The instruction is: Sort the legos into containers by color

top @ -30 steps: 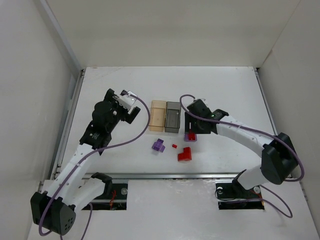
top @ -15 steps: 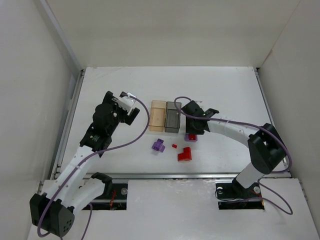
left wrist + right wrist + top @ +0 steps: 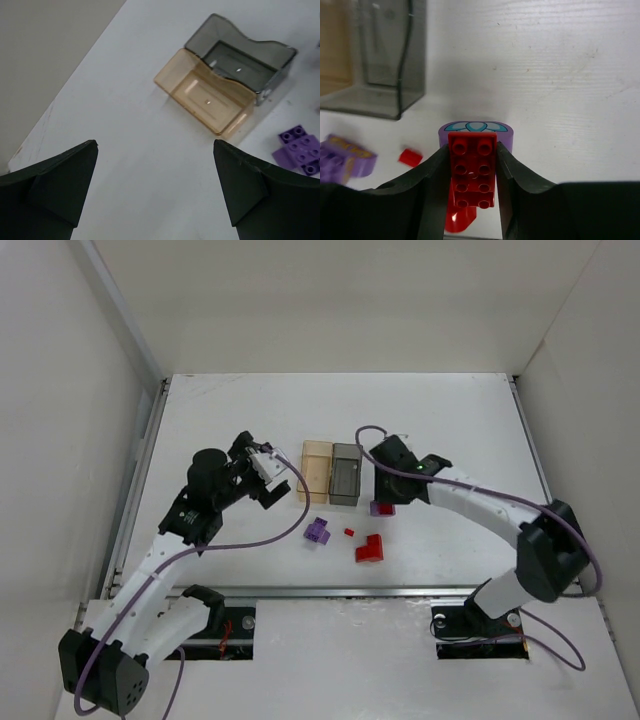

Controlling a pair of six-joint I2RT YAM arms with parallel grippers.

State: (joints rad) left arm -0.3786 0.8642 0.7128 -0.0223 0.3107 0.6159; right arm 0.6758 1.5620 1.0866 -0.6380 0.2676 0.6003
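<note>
Right hand (image 3: 472,152) is clamped on a glossy red studded brick (image 3: 472,172), which sits right against a rounded purple piece (image 3: 475,128) with a teal petal print, on the white table (image 3: 450,420) near the smoky grey bin (image 3: 390,60). Left hand (image 3: 155,145) hangs wide open by the see-through orange bin (image 3: 210,97).

In the right wrist view the red brick (image 3: 471,172) between the jaws of the right gripper (image 3: 472,150) hides most of the purple piece (image 3: 475,127) behind it, and only a sliver of a second red brick (image 3: 456,220) shows below. At the left edge a purple brick (image 3: 342,159) is blurred and cut off, as is the orange-tan bin (image 3: 335,50). From above, the tiny red brick (image 3: 349,532) is too small to show studs.
</note>
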